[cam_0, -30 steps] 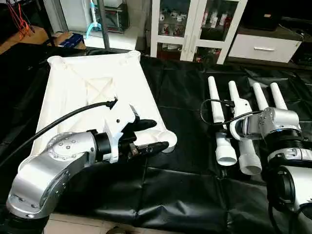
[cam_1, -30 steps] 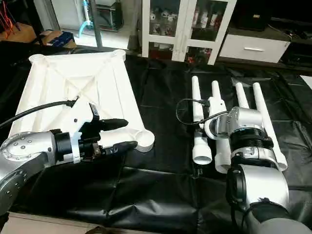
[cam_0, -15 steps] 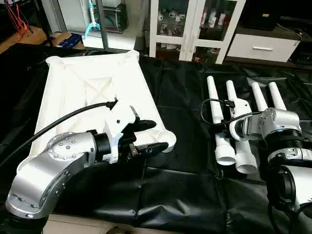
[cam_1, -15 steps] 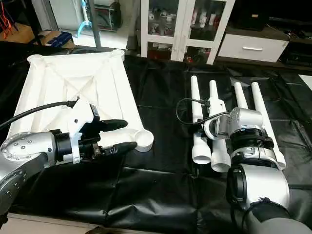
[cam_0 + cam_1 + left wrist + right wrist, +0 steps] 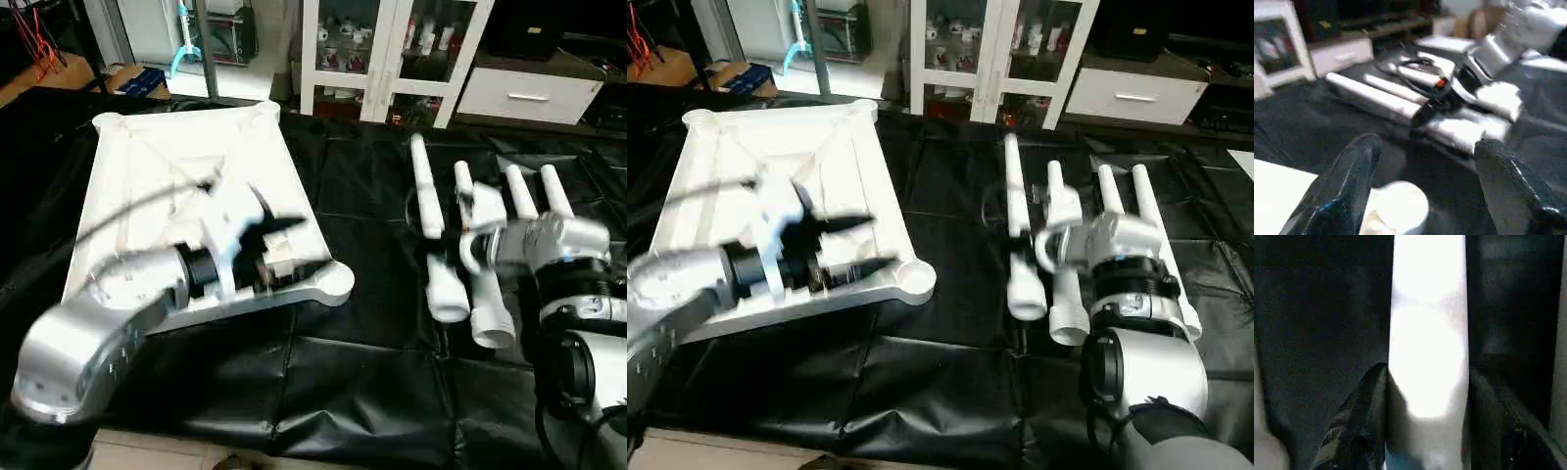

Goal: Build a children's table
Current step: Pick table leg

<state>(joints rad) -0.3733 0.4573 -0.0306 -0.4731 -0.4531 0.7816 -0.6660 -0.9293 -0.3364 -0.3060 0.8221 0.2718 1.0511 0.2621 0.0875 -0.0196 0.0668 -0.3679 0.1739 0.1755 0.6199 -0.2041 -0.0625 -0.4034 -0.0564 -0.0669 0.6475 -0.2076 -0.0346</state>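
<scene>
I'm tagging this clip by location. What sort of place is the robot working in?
Probably a room in a home, such as a living room. A white glass-door cabinet of small items stands at the back beside a white drawer unit, and the table top and legs lie on black sheeting.

Left gripper [image 5: 284, 253] over table top [image 5: 157, 166]; four legs [image 5: 490, 255] right.

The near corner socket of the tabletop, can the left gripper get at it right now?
Probably yes: the left gripper hangs open beside the corner socket, with nothing between them.
</scene>
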